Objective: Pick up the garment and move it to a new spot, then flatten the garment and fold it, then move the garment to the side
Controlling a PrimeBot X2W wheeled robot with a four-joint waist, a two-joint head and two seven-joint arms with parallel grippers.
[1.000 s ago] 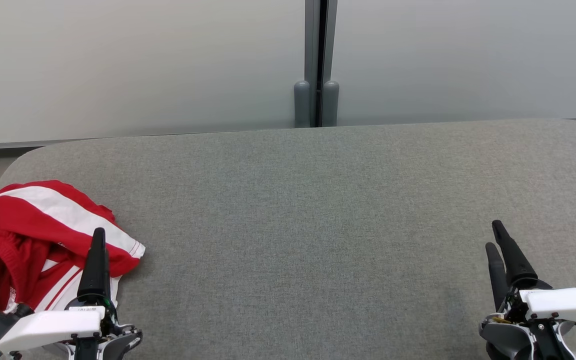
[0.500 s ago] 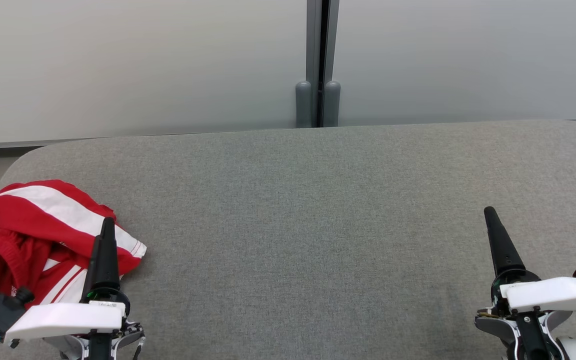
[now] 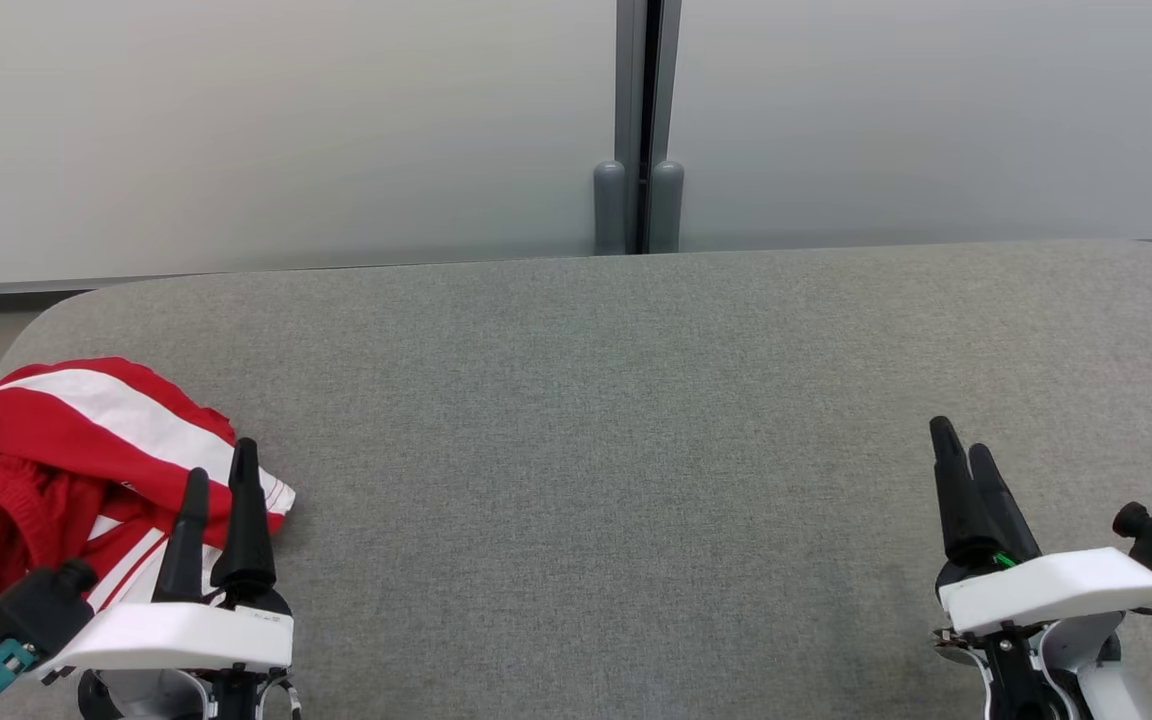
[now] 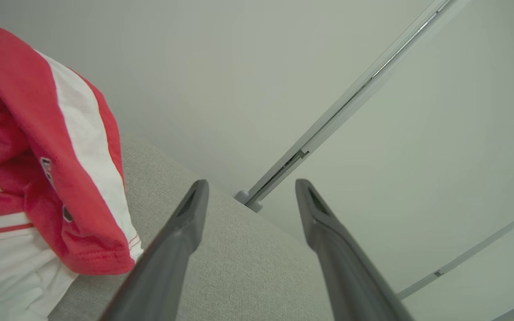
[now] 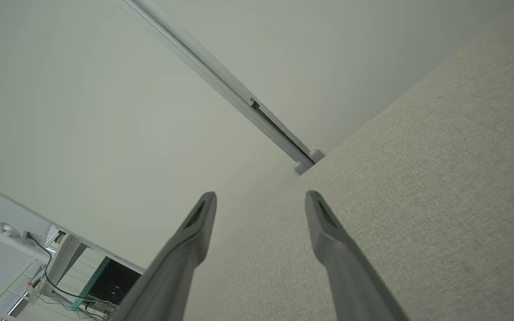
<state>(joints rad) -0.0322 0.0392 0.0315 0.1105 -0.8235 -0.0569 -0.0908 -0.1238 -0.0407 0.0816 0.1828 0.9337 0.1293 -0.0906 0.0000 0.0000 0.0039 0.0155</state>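
Light was bright, soft and even across the grey cushion [image 3: 576, 450], with faint shadow along its far edge. The far panels [image 3: 236, 130] graded from pale at left to greyer at right. The head view was sharp; both wrist views were wide-angle, tilted, their foreground slightly soft.

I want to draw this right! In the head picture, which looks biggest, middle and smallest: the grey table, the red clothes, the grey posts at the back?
1. grey table
2. red clothes
3. grey posts, though they stand farther back, so they may look smaller than they are.
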